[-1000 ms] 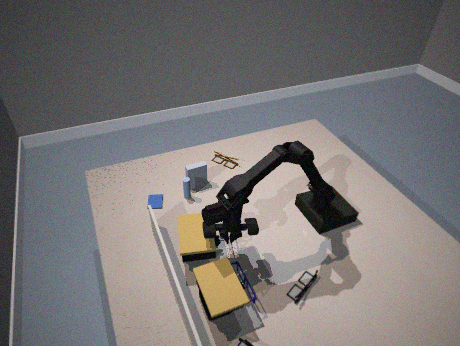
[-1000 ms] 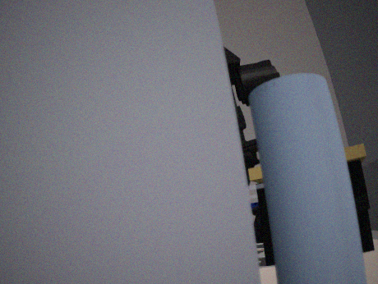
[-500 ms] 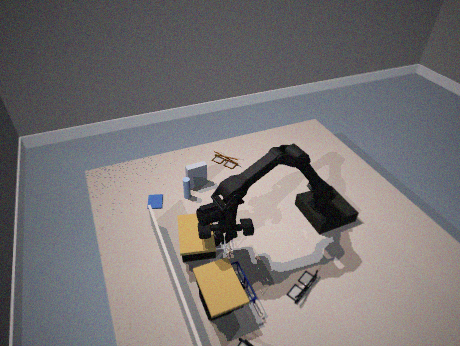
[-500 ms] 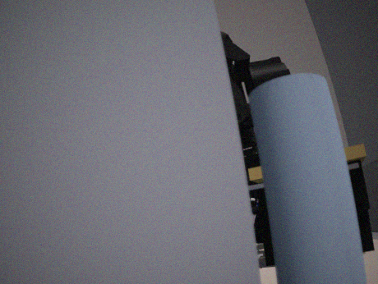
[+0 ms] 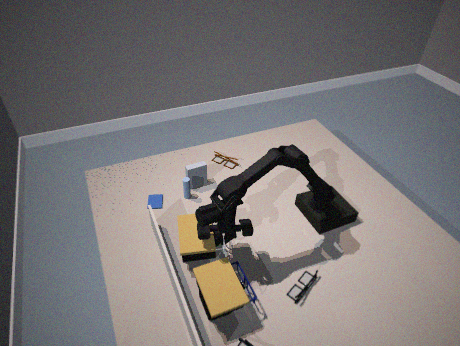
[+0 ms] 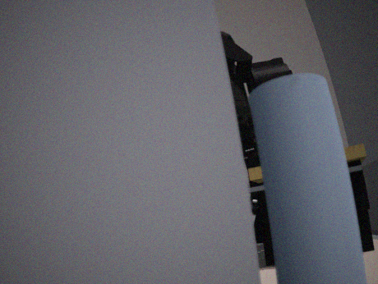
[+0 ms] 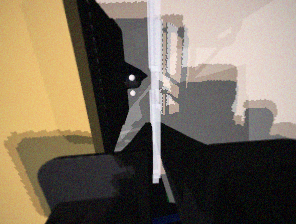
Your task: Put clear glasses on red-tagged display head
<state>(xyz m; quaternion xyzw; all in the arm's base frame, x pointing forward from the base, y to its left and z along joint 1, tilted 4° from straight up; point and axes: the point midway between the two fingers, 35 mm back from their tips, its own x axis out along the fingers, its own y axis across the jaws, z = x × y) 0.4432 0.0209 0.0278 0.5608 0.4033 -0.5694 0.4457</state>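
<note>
The clear glasses (image 5: 225, 247) (image 7: 154, 65) hang from my gripper (image 5: 224, 240) (image 7: 154, 131), which is shut on them; in the wrist view they are seen edge-on as a pale upright bar. Two black display heads have yellow tops. The farther head (image 5: 196, 235) (image 7: 107, 65) is close beside my gripper; in the wrist view its pointed nose is just left of the glasses, with a narrow gap in the image. The nearer head (image 5: 220, 287) has blue glasses (image 5: 245, 282) at its face side. No red tag is visible. Contact between glasses and head cannot be told.
A blue cylinder (image 5: 186, 187) (image 6: 304, 176) and grey box (image 5: 196, 175) (image 6: 123, 144) block much of the exterior view. A long white bar (image 5: 172, 270) runs behind the heads. Brown glasses (image 5: 225, 160), dark glasses (image 5: 303, 287) and a blue square (image 5: 155, 201) lie on the table.
</note>
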